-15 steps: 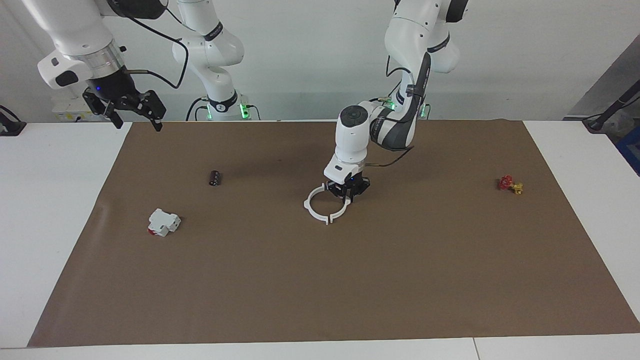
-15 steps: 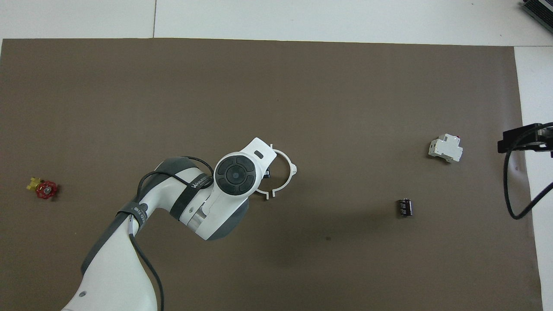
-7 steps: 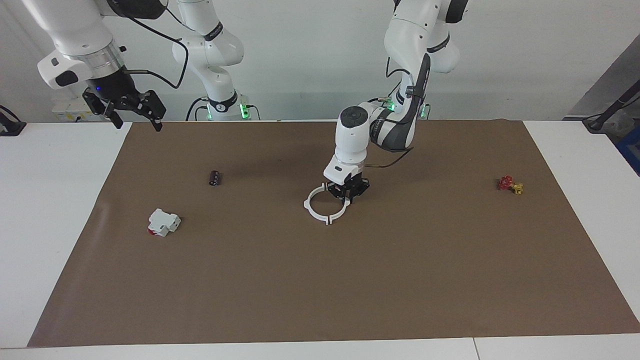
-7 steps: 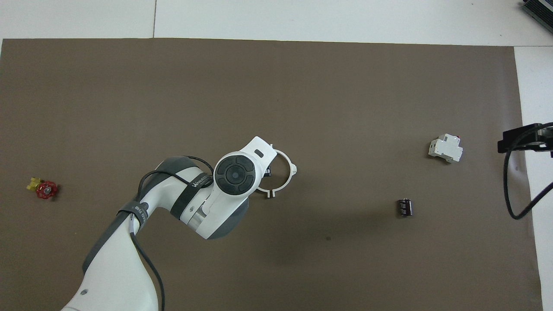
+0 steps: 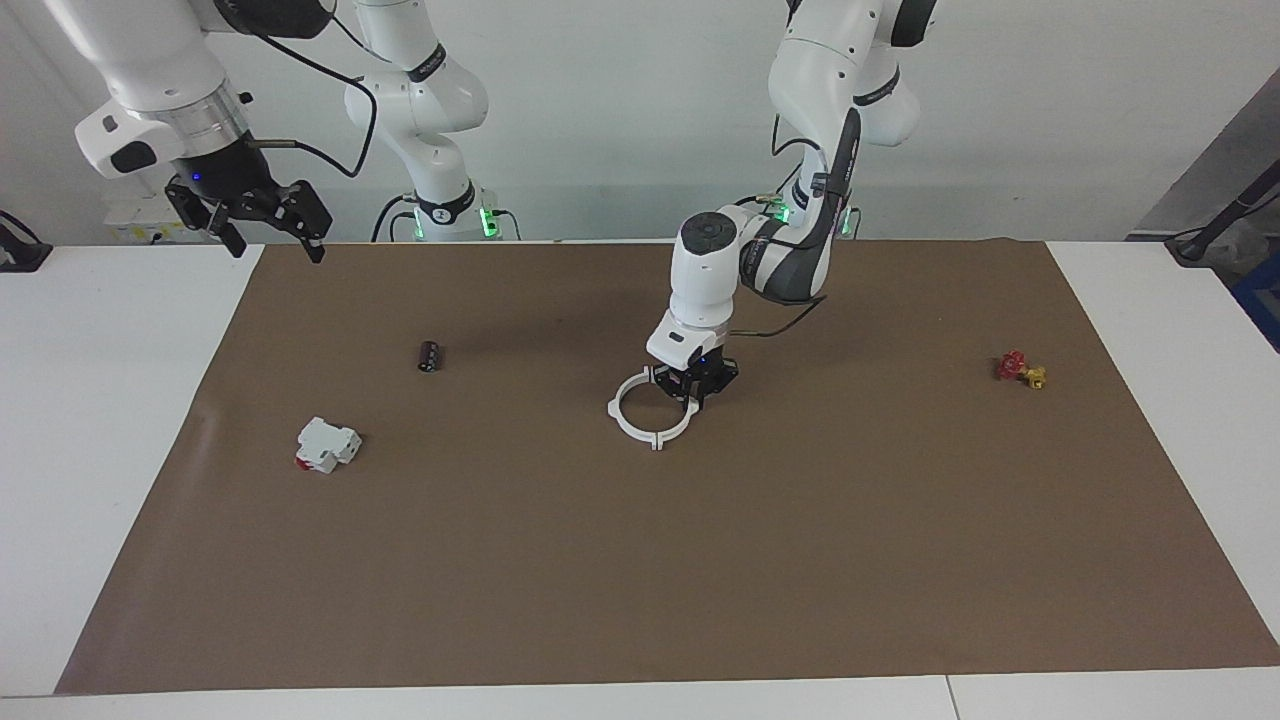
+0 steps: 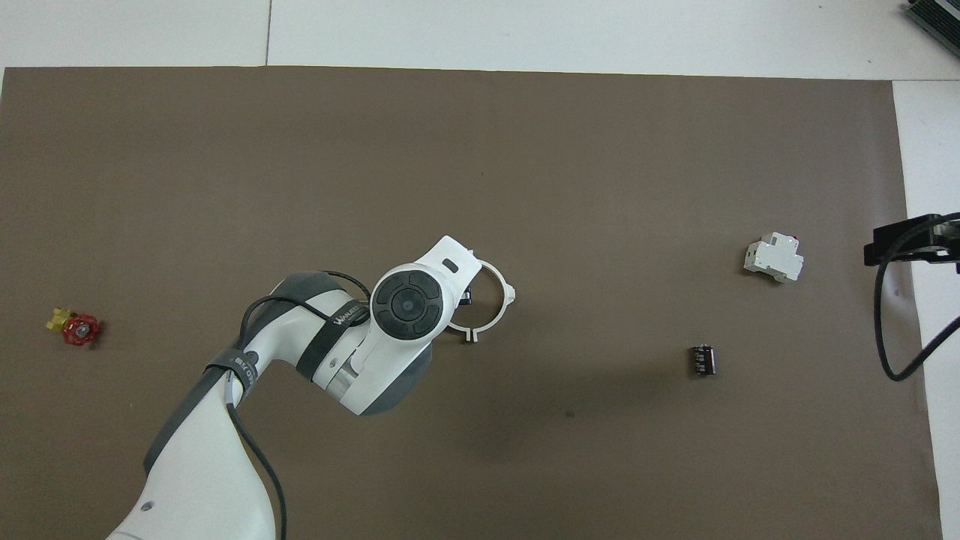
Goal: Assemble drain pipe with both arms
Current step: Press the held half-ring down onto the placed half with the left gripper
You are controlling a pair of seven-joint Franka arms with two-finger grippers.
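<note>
Facing view first. Brown mat (image 5: 700, 560) covers most of the white table (image 5: 100, 400). Near the mat's middle lies the ring (image 5: 650, 412), two white half-arcs drawn together into one loop with small tabs sticking out. The left arm (image 5: 790, 250) reaches down from the top and its left gripper (image 5: 693, 392) is at the ring's rim on the side toward the left arm's end, fingertips pinched together on the arc there. The right gripper (image 5: 268, 222) hangs in the air at the right arm's end of the mat, about as far from the robots as the white block, jaws spread wide and holding nothing; that arm waits. A black cylinder (image 5: 430, 356) lies on the mat toward the right arm's end, nearer to the robots than the ring. A white block (image 5: 326, 444) with a red end sits farther from the robots than the cylinder. A red and yellow part (image 5: 1021, 369) rests toward the left arm's end, well apart from the ring.

Overhead view next. The left arm (image 6: 330, 352) covers part of the ring (image 6: 501, 300), and only a dark sliver of the left gripper (image 6: 464, 297) shows at the rim. The block (image 6: 773, 259), cylinder (image 6: 702, 359) and red part (image 6: 75, 328) lie as told. The right gripper (image 6: 904, 241) shows at the picture's edge.
</note>
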